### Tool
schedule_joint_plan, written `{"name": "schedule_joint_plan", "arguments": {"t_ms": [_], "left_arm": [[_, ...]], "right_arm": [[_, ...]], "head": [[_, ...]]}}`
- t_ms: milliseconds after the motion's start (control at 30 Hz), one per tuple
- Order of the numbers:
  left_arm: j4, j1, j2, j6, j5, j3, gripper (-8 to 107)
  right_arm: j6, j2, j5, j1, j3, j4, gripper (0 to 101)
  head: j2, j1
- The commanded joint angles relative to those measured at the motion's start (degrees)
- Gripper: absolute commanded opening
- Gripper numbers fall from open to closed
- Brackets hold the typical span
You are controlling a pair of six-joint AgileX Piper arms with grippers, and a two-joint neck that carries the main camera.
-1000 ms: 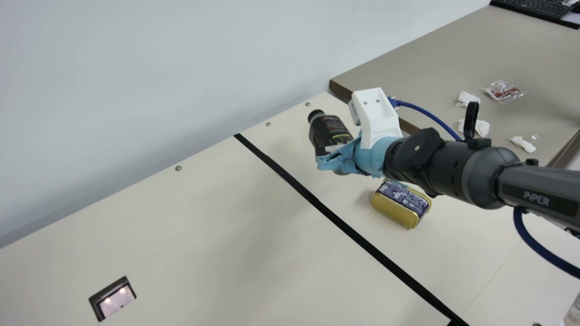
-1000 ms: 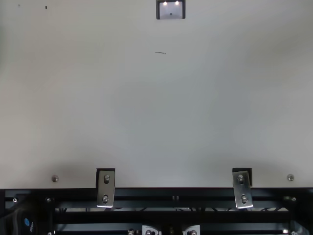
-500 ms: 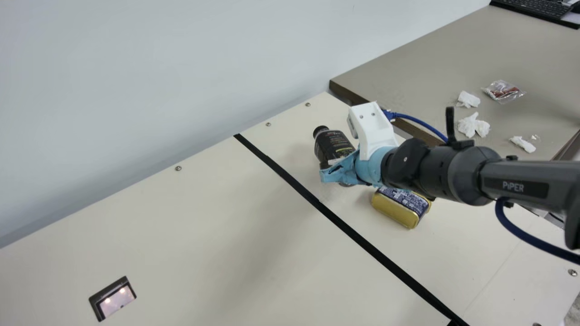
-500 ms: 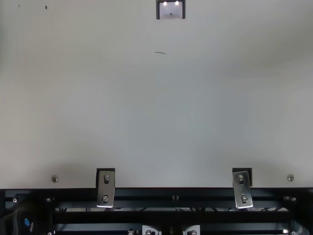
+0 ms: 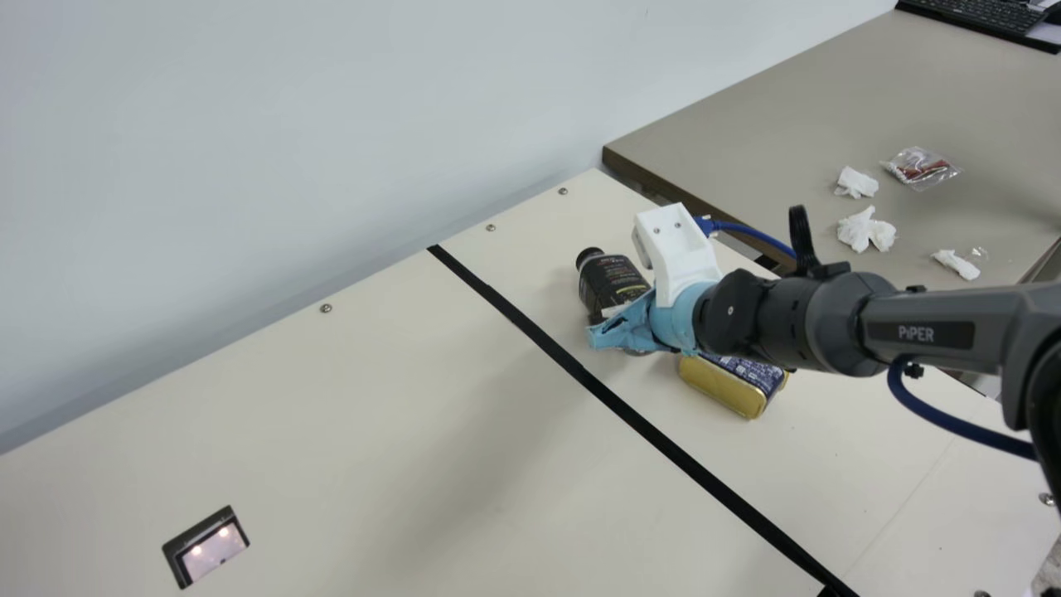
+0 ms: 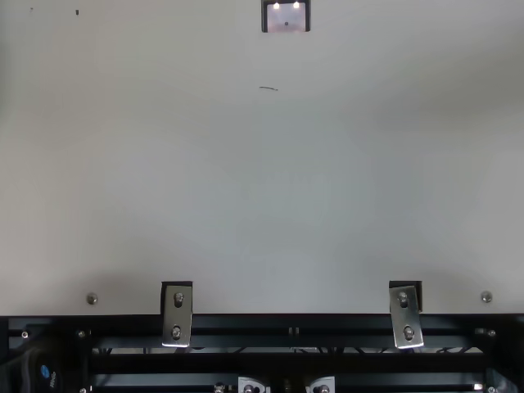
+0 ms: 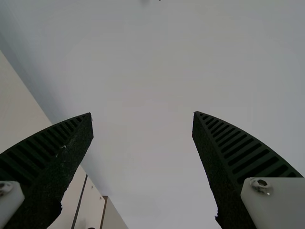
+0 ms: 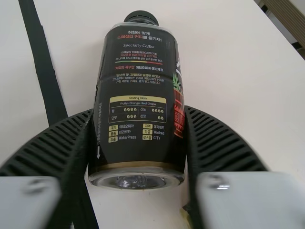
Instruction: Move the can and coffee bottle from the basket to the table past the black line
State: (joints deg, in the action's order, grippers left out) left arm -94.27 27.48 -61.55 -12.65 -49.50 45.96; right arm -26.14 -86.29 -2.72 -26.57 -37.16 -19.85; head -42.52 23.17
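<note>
Coffee bottle (image 5: 612,280), cap (image 5: 589,255) toward wall (image 5: 290,124), long axis oblique to black line (image 5: 613,398).

Table (image 5: 373,390): was brightly and evenly lit in the main view, with a broad, faint shadow at lower centre.
Recessed panel (image 5: 214,554): threw back two small points of light at lower left.
Wall (image 7: 143,71): looked flat, dull grey in the left wrist view.
Coffee bottle (image 8: 138,95): had glints along its base in the right wrist view.
White mounts (image 8: 243,205): were out of focus at the lower corners.
</note>
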Motion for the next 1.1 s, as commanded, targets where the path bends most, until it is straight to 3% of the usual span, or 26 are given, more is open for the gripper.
{"name": "schedule_joint_plan", "arguments": {"t_ms": [0,267,500,767,1067], "left_arm": [[0.0,0.0,0.0,0.0,0.0,0.0,90],[0.0,0.0,0.0,0.0,0.0,0.0,90],[0.0,0.0,0.0,0.0,0.0,0.0,90],[0.0,0.0,0.0,0.0,0.0,0.0,90],[0.0,0.0,0.0,0.0,0.0,0.0,90]], "right_arm": [[1.07,0.13,-0.01,-0.24,0.21,1.33,101],[4.79,2.4,0.13,-0.78,0.77,5.13,101],[7.87,8.43,3.6,1.66,-1.15,7.21,101],[12.22,13.75,8.76,9.37,-4.69,7.07,101],[14.8,16.79,12.32,19.84,-7.91,5.1,101]], "head": [[-1.43,1.82],[-1.43,1.82],[-1.43,1.82],[0.47,1.83],[12.95,1.83]]}}
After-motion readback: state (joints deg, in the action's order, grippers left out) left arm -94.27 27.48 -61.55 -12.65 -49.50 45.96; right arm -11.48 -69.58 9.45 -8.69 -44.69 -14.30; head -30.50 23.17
